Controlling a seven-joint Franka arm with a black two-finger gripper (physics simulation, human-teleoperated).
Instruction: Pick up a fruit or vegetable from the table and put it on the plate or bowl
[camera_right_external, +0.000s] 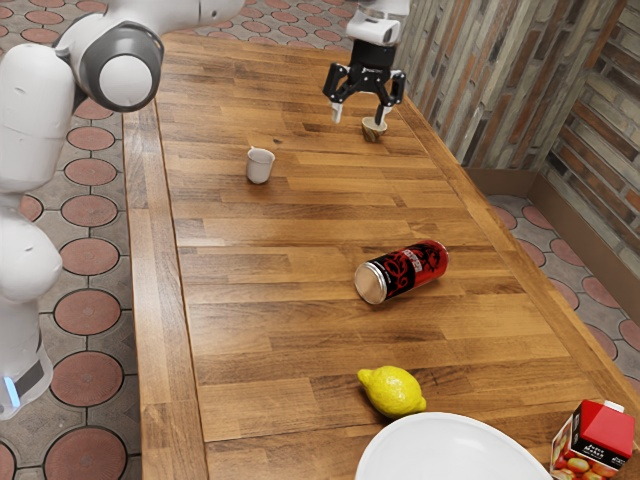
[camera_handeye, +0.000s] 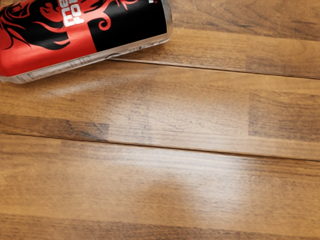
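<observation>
Black two-finger gripper (camera_right_external: 361, 114) is spread wide with nothing in its grasp, hanging above the far end of the wooden plank table (camera_right_external: 250, 330). A small tan cup sits just beside its fingertip on the exterior view's right; no contact is evident.

Task item: a yellow lemon (camera_right_external: 392, 390) lies on its side at the near end, well apart from the gripper and just beside the rim of the white round plate (camera_right_external: 450, 445). That closeness should make for a short transfer once the fruit is grasped.

Between gripper and lemon lies a red and black drinks can (camera_right_external: 402, 271), toppled on its side and so liable to roll if brushed; the approach should pass above it. A small white cup (camera_right_external: 260, 165) stands upright, and a red juice carton (camera_right_external: 592, 440) stands beside the plate.

Assessment: pick not yet begun.
</observation>
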